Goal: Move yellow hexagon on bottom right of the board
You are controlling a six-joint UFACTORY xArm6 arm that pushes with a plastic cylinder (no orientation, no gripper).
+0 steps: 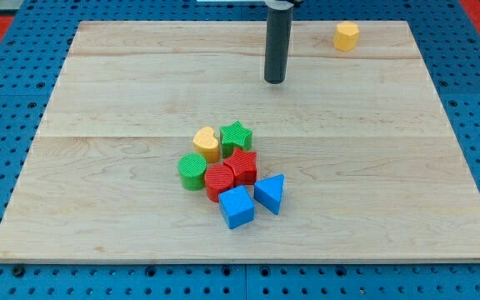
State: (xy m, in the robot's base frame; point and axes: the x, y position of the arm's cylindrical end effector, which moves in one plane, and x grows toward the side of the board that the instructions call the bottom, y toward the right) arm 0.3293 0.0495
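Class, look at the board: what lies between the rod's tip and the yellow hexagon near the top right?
Nothing: in the camera view only bare wooden board separates my tip from the yellow hexagon. The other blocks sit clustered lower down.

Bright, even light; sharp, shadowless.

Yellow hexagon [347, 36], upright and alone, near the board's top right corner in the view.
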